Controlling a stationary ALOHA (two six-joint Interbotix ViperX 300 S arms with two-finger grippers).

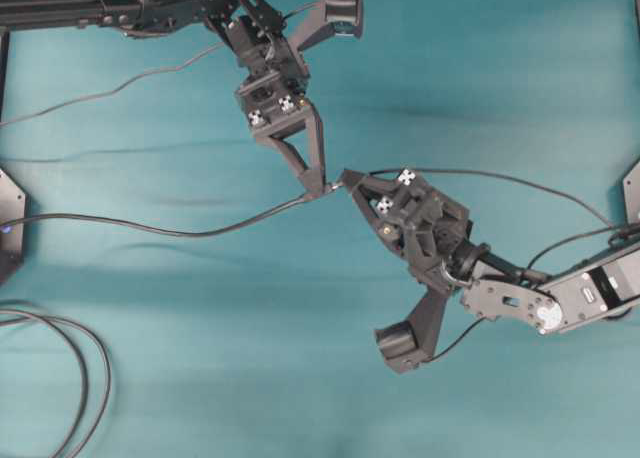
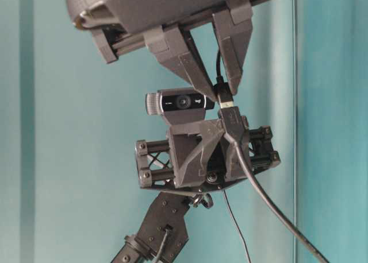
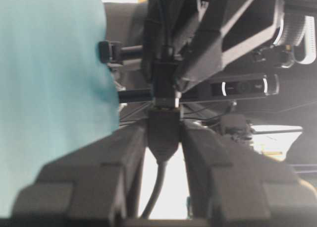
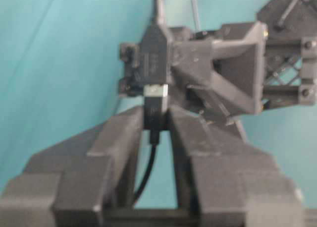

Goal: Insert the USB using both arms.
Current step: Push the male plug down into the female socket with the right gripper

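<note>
USB (image 4: 155,108) meets socket (image 4: 154,58) above teal cloth-covered table (image 1: 520,68)

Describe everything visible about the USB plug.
The USB is a short dark plug with a silver metal tip and a thin dark cable trailing from its back. It is pinched between the right tool's two fingers, held in the air. Its tip meets the mouth of the black socket, which the left tool grips. Some silver still shows, so it does not look fully seated.
</note>
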